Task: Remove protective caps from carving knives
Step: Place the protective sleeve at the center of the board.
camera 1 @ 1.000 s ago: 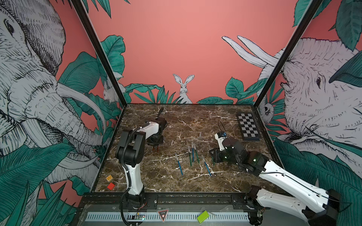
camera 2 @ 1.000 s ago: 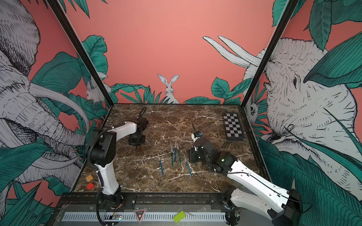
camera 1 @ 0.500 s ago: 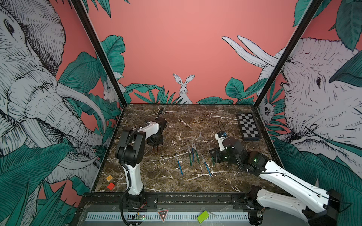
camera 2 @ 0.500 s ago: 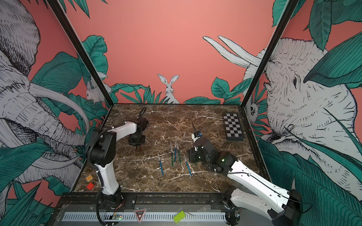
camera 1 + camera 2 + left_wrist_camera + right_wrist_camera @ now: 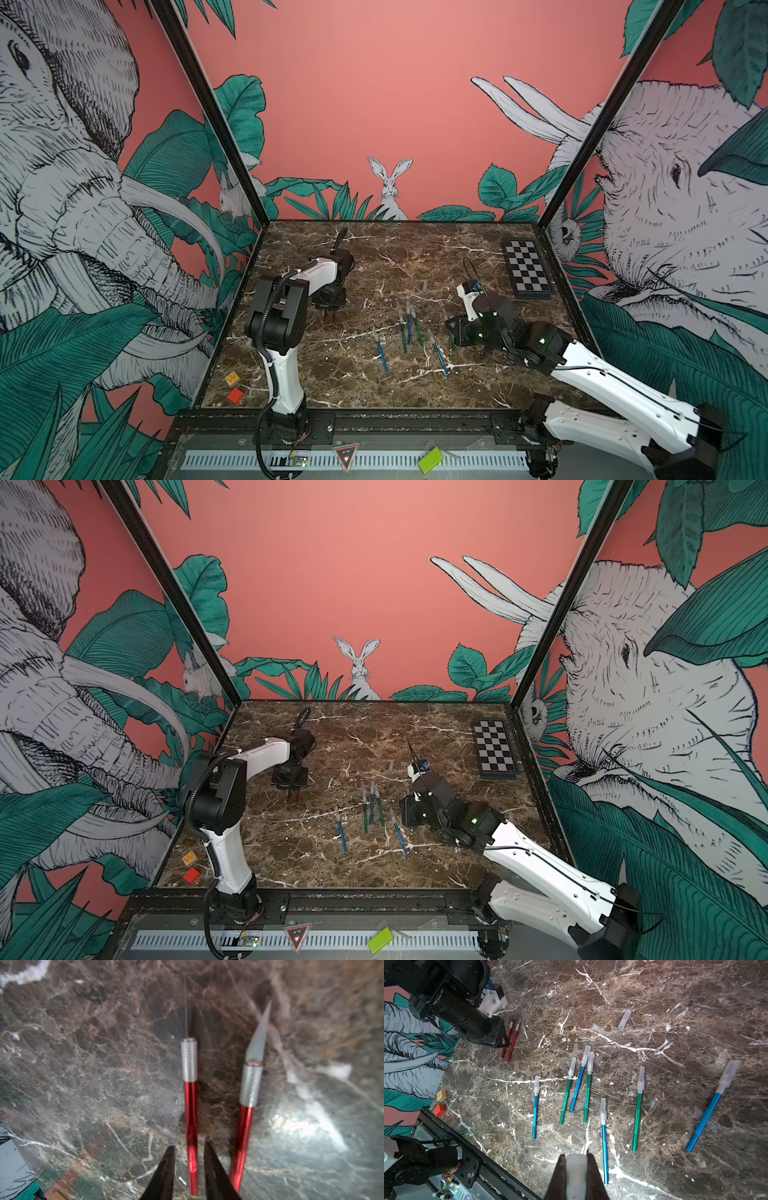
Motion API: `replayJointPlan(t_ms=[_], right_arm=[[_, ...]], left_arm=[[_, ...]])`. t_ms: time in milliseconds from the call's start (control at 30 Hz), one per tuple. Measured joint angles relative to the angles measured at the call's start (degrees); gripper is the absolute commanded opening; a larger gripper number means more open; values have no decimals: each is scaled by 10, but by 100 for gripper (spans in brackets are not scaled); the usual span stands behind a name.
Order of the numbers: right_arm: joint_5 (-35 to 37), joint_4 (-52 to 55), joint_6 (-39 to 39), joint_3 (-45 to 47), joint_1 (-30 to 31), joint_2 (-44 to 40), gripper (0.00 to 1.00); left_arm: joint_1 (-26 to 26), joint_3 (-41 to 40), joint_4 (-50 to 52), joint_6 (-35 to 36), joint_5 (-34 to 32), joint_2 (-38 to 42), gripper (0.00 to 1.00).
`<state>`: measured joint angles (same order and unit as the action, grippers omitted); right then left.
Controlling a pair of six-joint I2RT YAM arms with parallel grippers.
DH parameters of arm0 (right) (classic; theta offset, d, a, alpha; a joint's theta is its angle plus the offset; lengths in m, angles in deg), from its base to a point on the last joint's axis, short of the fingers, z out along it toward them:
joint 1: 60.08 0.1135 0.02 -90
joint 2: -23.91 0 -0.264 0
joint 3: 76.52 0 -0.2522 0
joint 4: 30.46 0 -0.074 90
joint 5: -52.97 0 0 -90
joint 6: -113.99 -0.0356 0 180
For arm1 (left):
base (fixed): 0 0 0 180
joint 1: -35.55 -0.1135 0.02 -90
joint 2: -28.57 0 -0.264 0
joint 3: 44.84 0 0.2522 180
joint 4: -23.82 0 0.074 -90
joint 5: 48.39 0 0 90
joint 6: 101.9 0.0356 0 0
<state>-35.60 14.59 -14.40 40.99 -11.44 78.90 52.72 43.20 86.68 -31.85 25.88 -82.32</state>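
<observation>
Two red carving knives [image 5: 191, 1115] [image 5: 247, 1122] lie side by side on the marble with bare blades. My left gripper [image 5: 189, 1146] stands open astride the handle of one of them, with a gap on each side; in a top view it [image 5: 329, 316] points down at the left middle. My right gripper [image 5: 576, 1155] is shut on a translucent protective cap [image 5: 576, 1174], well above the table at the right [image 5: 451, 332]. Several blue and green knives [image 5: 577, 1088] [image 5: 637, 1118] lie in the middle with their caps on. One loose cap [image 5: 624, 1019] lies further back.
A black-and-white checkerboard [image 5: 527, 270] lies at the back right. An orange block [image 5: 231, 377] and a red block [image 5: 235, 395] sit at the front left corner. A black rail [image 5: 374, 419] runs along the front edge.
The left gripper's jaws have parted from the red knife. Both arms have stayed where they were, and the knives have not shifted.
</observation>
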Motion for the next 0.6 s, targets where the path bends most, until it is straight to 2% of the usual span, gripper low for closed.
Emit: replayJointPlan(t_ms=[167,300,333,433,600], right_arm=[[3,7,1,-16,0,4,0],[17,23,10,-37,0,13,0],[23,30,15,-44,0,17,0],[44,62,33,-76,-1,42,0],[60,100,66,-129,-21,103,0]], left_arm=[[1,16,14,2,23,10,31],[1,52,35,10,29,43,42],[1,62,39,12,28,55,43],[1,90,50,24,25,104,55],[-3,87,43,36,21,196,69]])
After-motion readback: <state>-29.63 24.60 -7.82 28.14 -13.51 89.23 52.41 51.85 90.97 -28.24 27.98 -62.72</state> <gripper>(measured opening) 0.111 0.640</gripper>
